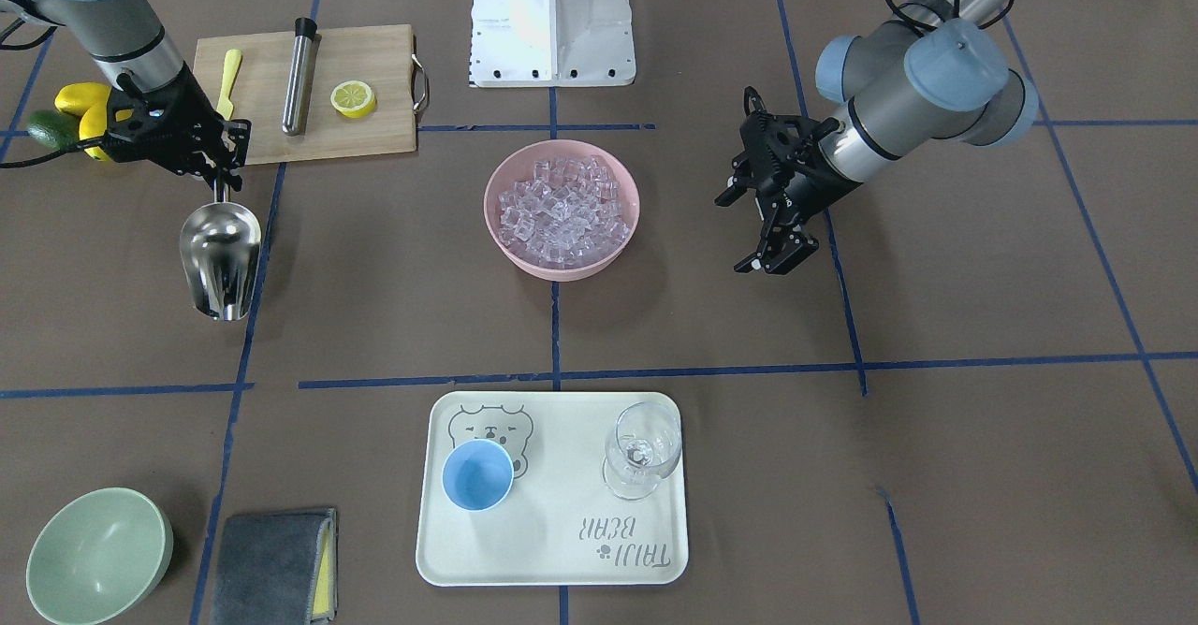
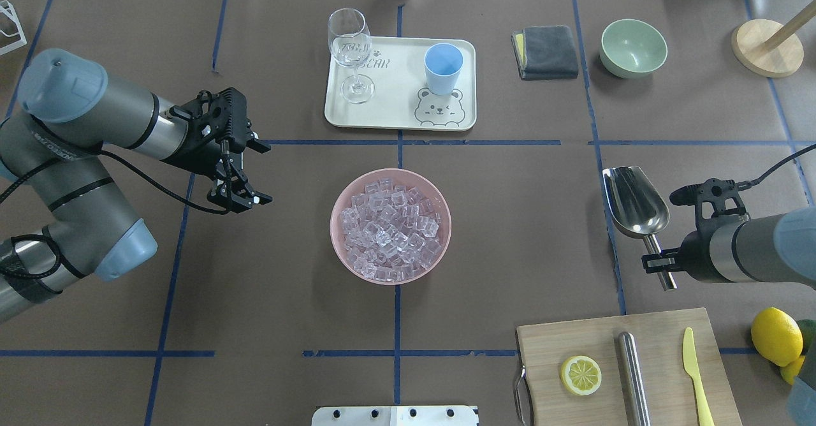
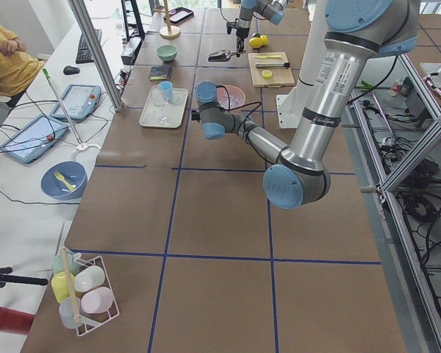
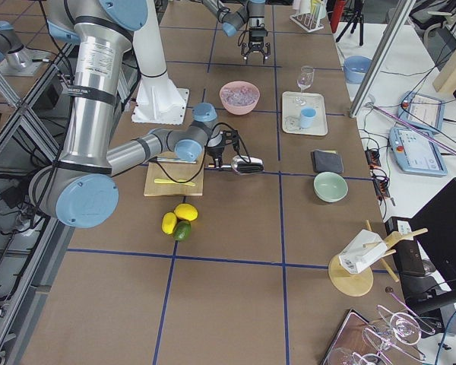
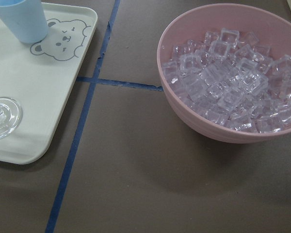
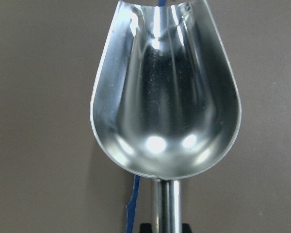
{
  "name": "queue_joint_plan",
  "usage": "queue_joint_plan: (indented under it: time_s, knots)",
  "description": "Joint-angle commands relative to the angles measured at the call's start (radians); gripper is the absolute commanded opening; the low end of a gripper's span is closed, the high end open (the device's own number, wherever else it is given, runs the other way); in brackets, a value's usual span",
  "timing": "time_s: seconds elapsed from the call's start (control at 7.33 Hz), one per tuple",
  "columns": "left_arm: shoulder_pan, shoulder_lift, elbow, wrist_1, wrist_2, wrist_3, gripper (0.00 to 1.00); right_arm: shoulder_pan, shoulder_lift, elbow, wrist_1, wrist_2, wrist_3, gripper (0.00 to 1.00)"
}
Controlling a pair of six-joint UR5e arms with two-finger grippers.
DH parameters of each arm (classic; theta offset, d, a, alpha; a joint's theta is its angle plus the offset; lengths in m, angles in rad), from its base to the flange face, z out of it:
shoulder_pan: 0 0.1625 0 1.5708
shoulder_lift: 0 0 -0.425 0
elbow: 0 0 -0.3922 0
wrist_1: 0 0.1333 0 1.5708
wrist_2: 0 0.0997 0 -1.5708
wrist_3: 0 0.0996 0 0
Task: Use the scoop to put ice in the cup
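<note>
Scoop [image 2: 634,201] empty, clamped by handle in right gripper [image 2: 660,260], trough aimed away from robot | ice [image 2: 390,225] leftward, well apart | left gripper [image 2: 261,175] spread wide

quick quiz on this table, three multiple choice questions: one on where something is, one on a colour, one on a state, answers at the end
1. Where is the cup?
A) on the wooden board
B) on the tray, beside the stemmed glass
C) inside the green bowl

2. What colour is the bowl that holds the ice?
A) pink
B) green
C) blue

3. What state is the scoop in?
A) heaped with ice
B) empty, held by the right gripper
C) lying in the bowl

Answers:
1 B: the overhead view shows the cup upright on the tray, near the bear print.
2 A: the cubes are heaped in a pink bowl at mid-table.
3 B: the right wrist view shows a bare trough, and the gripper clamps the handle.
</note>
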State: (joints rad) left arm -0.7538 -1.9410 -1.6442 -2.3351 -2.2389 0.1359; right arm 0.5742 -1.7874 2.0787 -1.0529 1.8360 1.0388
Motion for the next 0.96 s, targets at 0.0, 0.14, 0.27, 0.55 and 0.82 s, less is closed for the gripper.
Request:
queue_joint_plan:
  time_s: [0.0, 0.14, 0.27, 0.55, 0.82]
  knots:
    - [0.046, -0.036, 0.059, -0.001, 0.002, 0.004, 1.00, 0.127, 0.000, 0.032, -0.010, 0.171, -0.177, 0.00]
    - [0.059, -0.044, 0.082, -0.003, 0.002, 0.005, 1.00, 0.188, 0.002, 0.034, -0.018, 0.246, -0.268, 0.00]
    - [0.083, -0.045, 0.078, -0.004, 0.016, 0.005, 1.00, 0.196, 0.012, 0.035, -0.025, 0.270, -0.293, 0.00]
    - [0.154, -0.075, 0.080, -0.016, 0.117, 0.005, 1.00, 0.168, 0.110, 0.047, -0.129, 0.269, -0.328, 0.00]
    - [0.165, -0.076, 0.089, -0.024, 0.119, 0.005, 1.00, 0.138, 0.305, 0.063, -0.369, 0.266, -0.359, 0.00]
